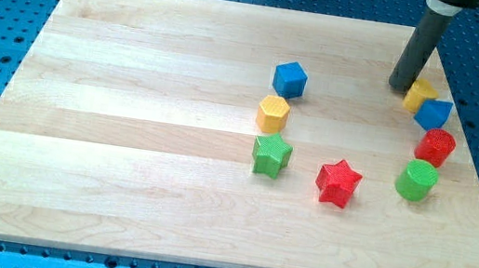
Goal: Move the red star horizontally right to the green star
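The red star (338,182) lies on the wooden board at lower centre-right. The green star (271,154) lies to its left and slightly higher, a small gap between them. My tip (401,86) is at the view's upper right, touching or just beside the left edge of a yellow block (419,93). The tip is far from both stars, above and to the right of the red star.
A blue cube (290,79) and a yellow hexagon block (272,113) stand above the green star. At the right, a blue block (434,113), a red cylinder-like block (436,146) and a green cylinder (417,180) form a column. The board's (126,137) right edge is close behind them.
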You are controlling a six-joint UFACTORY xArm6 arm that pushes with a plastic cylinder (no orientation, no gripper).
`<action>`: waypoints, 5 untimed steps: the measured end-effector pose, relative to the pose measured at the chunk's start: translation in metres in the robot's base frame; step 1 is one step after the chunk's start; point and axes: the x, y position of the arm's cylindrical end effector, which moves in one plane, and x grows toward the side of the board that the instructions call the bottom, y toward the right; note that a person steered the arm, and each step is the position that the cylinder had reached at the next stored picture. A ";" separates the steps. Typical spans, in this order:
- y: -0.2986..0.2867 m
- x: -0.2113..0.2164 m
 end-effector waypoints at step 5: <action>-0.297 -0.010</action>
